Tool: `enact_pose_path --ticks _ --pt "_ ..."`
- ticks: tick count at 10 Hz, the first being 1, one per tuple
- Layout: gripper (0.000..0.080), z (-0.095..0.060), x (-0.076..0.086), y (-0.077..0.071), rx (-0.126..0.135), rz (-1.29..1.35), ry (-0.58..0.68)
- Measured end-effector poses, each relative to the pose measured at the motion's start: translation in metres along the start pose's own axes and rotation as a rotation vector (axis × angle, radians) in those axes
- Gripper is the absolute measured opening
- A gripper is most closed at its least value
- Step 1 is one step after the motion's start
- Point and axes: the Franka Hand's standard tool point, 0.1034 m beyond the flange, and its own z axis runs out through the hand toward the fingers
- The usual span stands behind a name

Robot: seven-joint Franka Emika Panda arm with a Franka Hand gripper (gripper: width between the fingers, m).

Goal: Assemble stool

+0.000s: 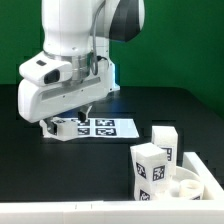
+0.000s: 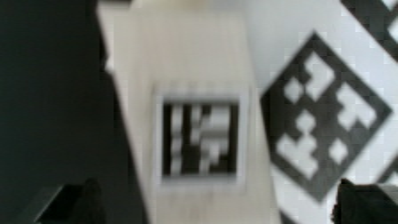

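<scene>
Hovering open over a tagged leg (image 1: 63, 127) — the claw (image 1: 72, 116), nothing gripped.

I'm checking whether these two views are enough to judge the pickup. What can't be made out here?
- Gripper, exterior view: the leg beneath it partly hides the far finger, so contact is unclear.
- Seat, exterior view: legs standing in front and a white rim cut it off.
- Wrist view: blurred close-up; a tagged white part lies over the marker board, but its outline is unreadable.
</scene>
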Motion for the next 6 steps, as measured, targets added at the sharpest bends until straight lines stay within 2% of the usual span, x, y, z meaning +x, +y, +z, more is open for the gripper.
enact_pose_path --ticks 2,3,4,5,6 --pt "0.0648 0.0076 -0.0069 0.0033 -0.043 0.008 0.013" --pt "0.0648 0.0075 -0.0067 0.0032 -0.04 0.023 0.013" --pt "0.0528 0.0074 -0.0066 0.0033 -0.041 0.034 0.013" --pt "0.0329 0.0075 -0.0066 0.0033 -0.04 0.034 0.013" --pt "0.0321 0.007 -0.004 0.0025 -0.04 0.135 0.019"
